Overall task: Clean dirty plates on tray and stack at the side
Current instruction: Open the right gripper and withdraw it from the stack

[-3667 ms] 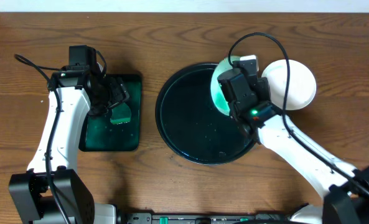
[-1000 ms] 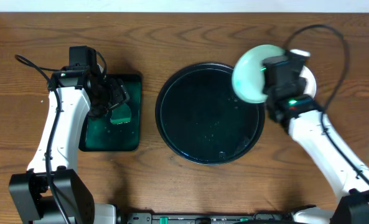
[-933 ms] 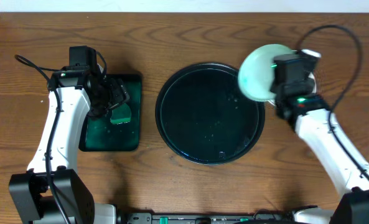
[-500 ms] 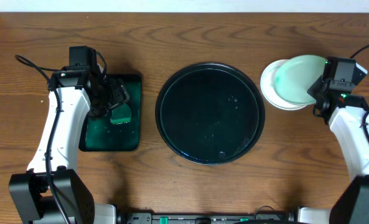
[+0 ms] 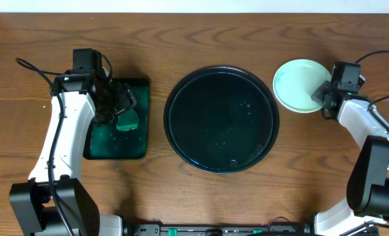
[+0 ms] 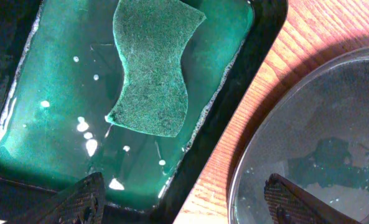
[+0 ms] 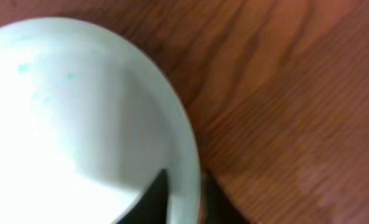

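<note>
The round black tray lies mid-table with no plate on it, only water drops. A pale-mint plate lies flat on the table to its right; anything beneath it is hidden. My right gripper is opening at this plate's right rim. In the right wrist view the plate shows faint teal specks, and my gripper has one finger on top of the rim and the other outside it. My left gripper hangs open and empty over the green tray; in the left wrist view its jaws stand wide apart.
A dark green rectangular tray with water drops holds a green sponge at the left. The left wrist view also shows the black tray's rim next to it. Cables trail behind both arms.
My right gripper carried the mint plate from over the black tray rightward and lowered it onto the white plate at the side. The left arm has not moved.
</note>
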{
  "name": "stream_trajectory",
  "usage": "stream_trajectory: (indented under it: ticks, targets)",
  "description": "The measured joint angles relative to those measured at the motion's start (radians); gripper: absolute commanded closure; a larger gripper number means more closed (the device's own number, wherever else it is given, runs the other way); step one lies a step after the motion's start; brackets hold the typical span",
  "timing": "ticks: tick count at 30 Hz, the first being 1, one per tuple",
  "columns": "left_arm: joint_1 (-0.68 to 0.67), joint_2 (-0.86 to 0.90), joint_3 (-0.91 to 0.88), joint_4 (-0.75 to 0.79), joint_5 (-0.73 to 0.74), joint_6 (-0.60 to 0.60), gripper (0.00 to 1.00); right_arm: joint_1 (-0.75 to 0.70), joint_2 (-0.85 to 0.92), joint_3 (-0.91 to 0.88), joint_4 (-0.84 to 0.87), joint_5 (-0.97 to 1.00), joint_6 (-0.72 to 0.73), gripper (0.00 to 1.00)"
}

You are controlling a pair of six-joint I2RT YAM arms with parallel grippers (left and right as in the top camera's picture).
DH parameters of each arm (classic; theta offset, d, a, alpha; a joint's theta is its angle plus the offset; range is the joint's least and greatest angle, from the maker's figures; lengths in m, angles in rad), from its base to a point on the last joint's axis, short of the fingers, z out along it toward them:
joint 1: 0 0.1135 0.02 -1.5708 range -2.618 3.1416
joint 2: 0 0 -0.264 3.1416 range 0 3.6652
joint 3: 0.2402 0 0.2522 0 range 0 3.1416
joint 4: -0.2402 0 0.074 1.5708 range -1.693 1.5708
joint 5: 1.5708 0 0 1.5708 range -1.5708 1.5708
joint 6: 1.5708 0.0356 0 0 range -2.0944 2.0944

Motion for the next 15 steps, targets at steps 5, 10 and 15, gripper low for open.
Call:
stream_trajectory:
  ticks: [5, 10, 15]
  targets:
    - [0.0, 0.0, 0.0, 0.0, 0.0, 0.0, 0.18, 0.001, 0.0, 0.0, 0.001, -0.028, -0.008, 0.33]
    - [0.0, 0.0, 0.0, 0.003, -0.008, 0.0, 0.18, 0.017, -0.064, 0.0, -0.029, -0.034, -0.073, 0.01]
    - [0.0, 0.0, 0.0, 0.007, -0.05, 0.0, 0.18, 0.077, -0.263, 0.0, -0.088, -0.035, -0.118, 0.01]
